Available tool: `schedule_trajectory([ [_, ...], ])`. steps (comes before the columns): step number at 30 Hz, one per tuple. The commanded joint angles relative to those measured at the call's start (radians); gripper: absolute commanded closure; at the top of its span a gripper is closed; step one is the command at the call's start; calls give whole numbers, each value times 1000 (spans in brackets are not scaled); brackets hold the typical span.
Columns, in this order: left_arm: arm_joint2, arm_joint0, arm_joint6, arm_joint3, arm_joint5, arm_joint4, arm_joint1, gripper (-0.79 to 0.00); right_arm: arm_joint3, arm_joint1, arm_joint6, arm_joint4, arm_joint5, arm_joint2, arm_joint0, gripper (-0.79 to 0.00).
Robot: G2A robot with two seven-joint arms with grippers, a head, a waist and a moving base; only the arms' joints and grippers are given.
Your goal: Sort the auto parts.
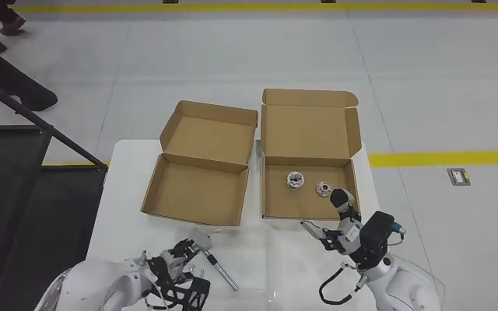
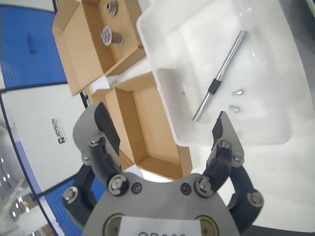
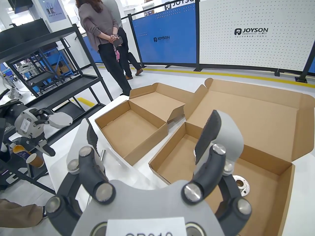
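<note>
Two open cardboard boxes stand side by side on the white table. The left box (image 1: 194,193) is empty. The right box (image 1: 305,204) holds two flanged metal parts (image 1: 295,179) (image 1: 323,188). A metal rod with a black sleeve (image 2: 221,74) and two small screws (image 2: 237,92) (image 2: 233,109) lie in a white tray (image 2: 196,25) near the table's front. My left gripper (image 2: 165,127) hovers open over the tray's near rim, a little short of the rod. My right gripper (image 3: 150,136) hangs open over the front edge of the right box, with one flanged part (image 3: 241,184) just beyond it.
A black metal rack (image 1: 31,194) stands close to the table's left side. A paper cup (image 3: 34,160) sits low beyond that side. The table's right edge runs just past the right box.
</note>
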Motion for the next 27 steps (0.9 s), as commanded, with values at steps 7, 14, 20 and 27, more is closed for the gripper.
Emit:
schedule_trajectory([
  [7,276,-182,123,76,0,223,101,-785,0,0,0,0,0,0,0,-785],
  [14,320,-240,123,109,0,197,117,-785,0,0,0,0,0,0,0,-785],
  [20,312,-233,129,139,40,109,111,-785,0,0,0,0,0,0,0,-785],
  [27,433,-347,84,283,0,24,84,-785,0,0,0,0,0,0,0,-785],
])
